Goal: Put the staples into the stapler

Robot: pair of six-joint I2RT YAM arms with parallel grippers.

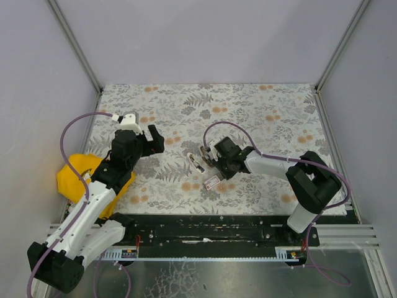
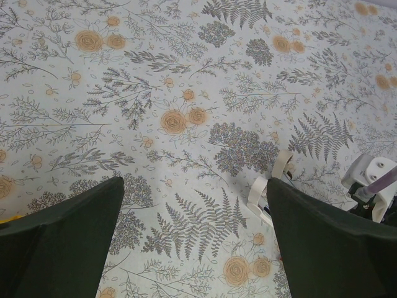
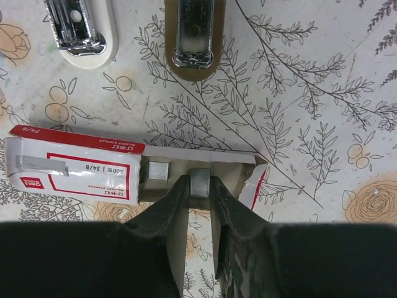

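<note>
The staples carton (image 3: 74, 171), red and white, lies flat with its grey tray (image 3: 205, 171) slid out; it also shows in the top view (image 1: 212, 182). My right gripper (image 3: 200, 184) is shut on a short strip of staples (image 3: 200, 182) over the tray. Another short strip (image 3: 156, 169) lies in the tray to its left. Two staplers lie just beyond, one white and one brown, at the top of the right wrist view. My left gripper (image 1: 152, 138) is open and empty, with the white stapler's edge (image 2: 260, 195) by its right finger.
A yellow cloth (image 1: 77, 177) lies at the left table edge beside my left arm. Grey walls close the back and both sides. The floral mat (image 1: 248, 112) covers the table.
</note>
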